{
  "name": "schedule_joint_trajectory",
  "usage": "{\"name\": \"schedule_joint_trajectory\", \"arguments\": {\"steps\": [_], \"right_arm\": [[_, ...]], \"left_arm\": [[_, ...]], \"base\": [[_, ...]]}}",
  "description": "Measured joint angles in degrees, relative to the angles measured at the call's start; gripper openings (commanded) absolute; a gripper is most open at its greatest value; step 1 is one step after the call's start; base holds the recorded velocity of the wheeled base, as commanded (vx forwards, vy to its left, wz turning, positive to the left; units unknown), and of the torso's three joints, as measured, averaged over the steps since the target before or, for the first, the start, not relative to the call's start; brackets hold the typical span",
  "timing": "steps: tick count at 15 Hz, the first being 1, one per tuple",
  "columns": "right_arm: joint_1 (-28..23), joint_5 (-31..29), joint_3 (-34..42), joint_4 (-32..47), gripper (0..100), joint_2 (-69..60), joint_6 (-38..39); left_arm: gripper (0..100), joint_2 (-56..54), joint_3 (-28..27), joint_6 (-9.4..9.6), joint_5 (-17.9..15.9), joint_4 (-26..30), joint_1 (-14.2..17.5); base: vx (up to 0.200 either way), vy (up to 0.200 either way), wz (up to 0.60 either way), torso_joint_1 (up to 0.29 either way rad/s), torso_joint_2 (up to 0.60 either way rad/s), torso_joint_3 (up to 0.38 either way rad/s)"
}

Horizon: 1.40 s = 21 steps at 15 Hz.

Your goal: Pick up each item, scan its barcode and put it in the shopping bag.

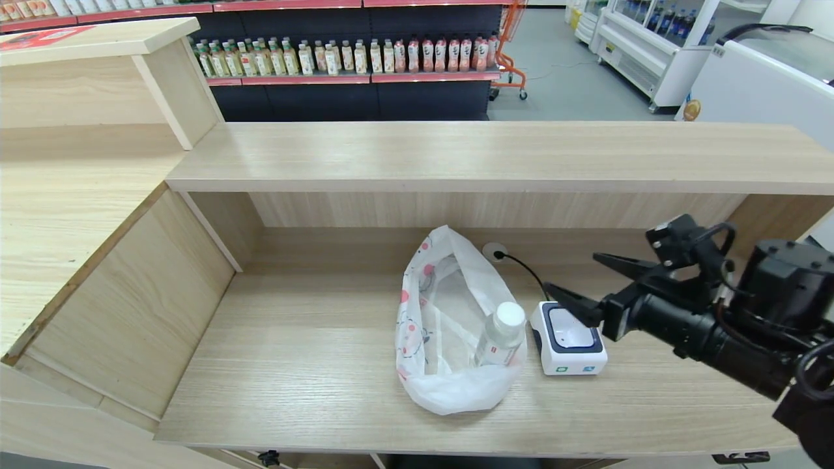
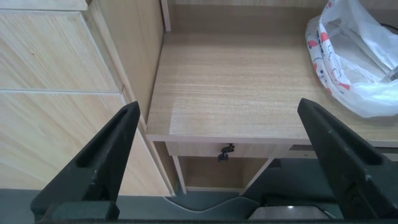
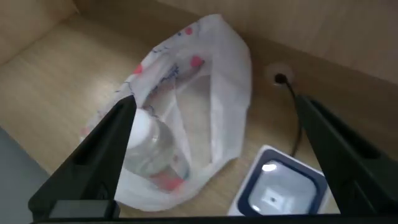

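Two grippers are both released and hold nothing. The left gripper [image 2: 217,106] hangs with its fingers spread wide off the near edge of the counter [image 1: 293,365], at roughly 7 o'clock from the one shopping bag [image 1: 423,312] and well apart from it. The bag lies open at the middle of the counter, its mouth gaping upward, and inside it, at about 4 o'clock of its opening, rests the one bottle [image 1: 502,335], clear with a white cap, leaning against the bag's right wall. Just beside the bag at 3 o'clock sits the one scanner [image 1: 568,339], a white box with a dark-framed window facing up; its one cable [image 1: 528,270] runs off toward 11 o'clock into a hole in the counter. The right gripper [image 1: 570,270] hovers at 12 o'clock from the scanner, above it, jaws parted and empty, pointing toward the bag. By my reading the bagging step for this bottle is done: the only item I count is already inside. The next move calls for drawing the right arm back clear of scanner and bag, then, should another item turn up, grasping it with its barcode free to face the window.
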Motion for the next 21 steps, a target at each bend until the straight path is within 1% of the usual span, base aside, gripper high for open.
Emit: {"name": "schedule_joint_trajectory", "arguments": {"steps": [2,4,7,11,19,21], "right_arm": [[-6.0,0.1,1.4,1.5,100,-3.6,0.9],[-10.1,0.2,4.2,1.5,100,-5.3,1.7],[-12.9,0.3,7.4,1.3,100,-6.8,1.8],[-14.7,0.2,8.8,1.7,100,-7.7,1.8],[-14.8,0.0,14.9,2.0,100,-8.1,-0.3],[-14.7,-0.1,15.3,2.0,100,-7.9,-0.3]], "left_arm": [[100,0.0,0.0,-0.02,0.0,0.0,0.0],[100,0.0,0.0,0.0,0.0,0.0,0.0],[100,0.0,0.0,-0.02,0.0,0.0,0.0],[100,0.0,0.0,0.07,0.0,0.0,0.0],[100,0.0,0.0,0.07,0.1,0.0,0.0],[100,0.0,0.0,0.07,0.1,0.0,0.0]], "base": [[0.0,0.0,0.0,0.0,0.0,0.0],[0.0,0.0,0.0,0.0,0.0,0.0],[0.0,0.0,0.0,0.0,0.0,0.0],[0.0,-0.2,0.0,-0.004,0.0,0.004],[0.0,-0.2,0.0,0.005,0.0,0.003],[-0.2,-0.2,0.0,0.002,0.0,0.005]]}}
